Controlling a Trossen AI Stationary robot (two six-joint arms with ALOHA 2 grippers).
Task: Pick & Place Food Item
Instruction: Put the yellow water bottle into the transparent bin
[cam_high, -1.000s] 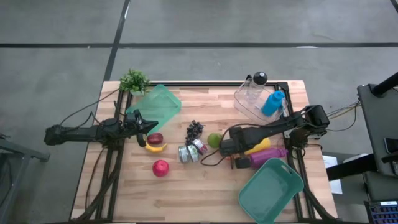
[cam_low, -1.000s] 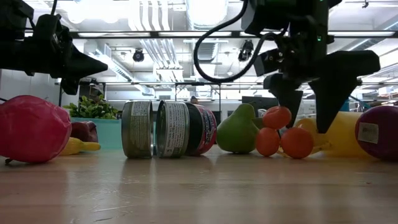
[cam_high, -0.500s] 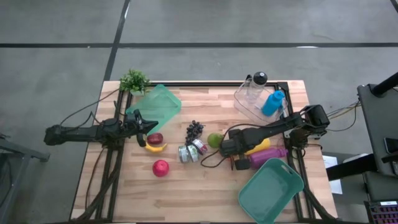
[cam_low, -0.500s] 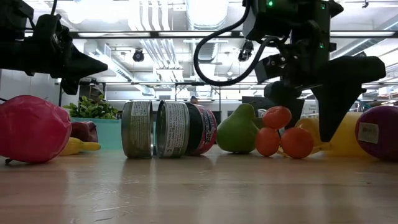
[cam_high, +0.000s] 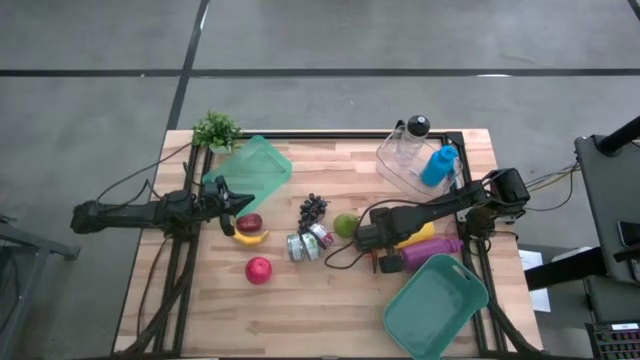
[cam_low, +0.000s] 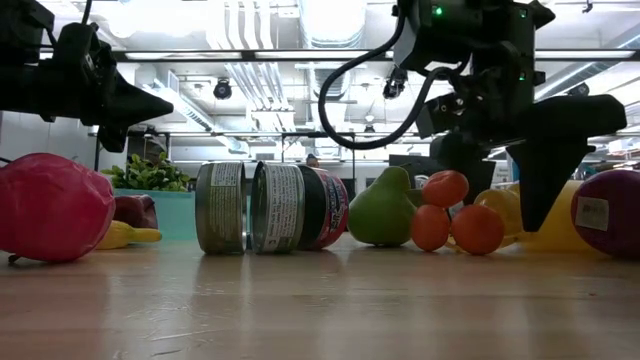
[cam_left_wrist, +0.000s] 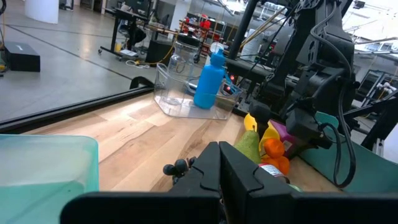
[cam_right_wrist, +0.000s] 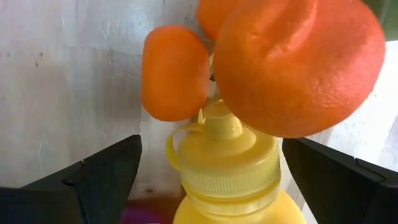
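On the table (cam_high: 330, 300) the right pincer (cam_low: 505, 200) hangs spread wide over three orange tomatoes (cam_low: 450, 215), gripping nothing; they lie touching the yellow bottle (cam_right_wrist: 233, 168), beside one green pear (cam_low: 383, 212). Three cans (cam_low: 250, 207) lie side by side. The left pincer (cam_high: 240, 201) is closed and empty near one banana (cam_high: 250, 237). Two teal trays (cam_high: 435, 305) sit well apart.

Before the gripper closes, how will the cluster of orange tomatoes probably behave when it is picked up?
The orange tomatoes look smooth and round, so they may slip or roll. They seem joined in a bunch, so the cluster probably dangles. The open right gripper straddles them beside the yellow bottle.
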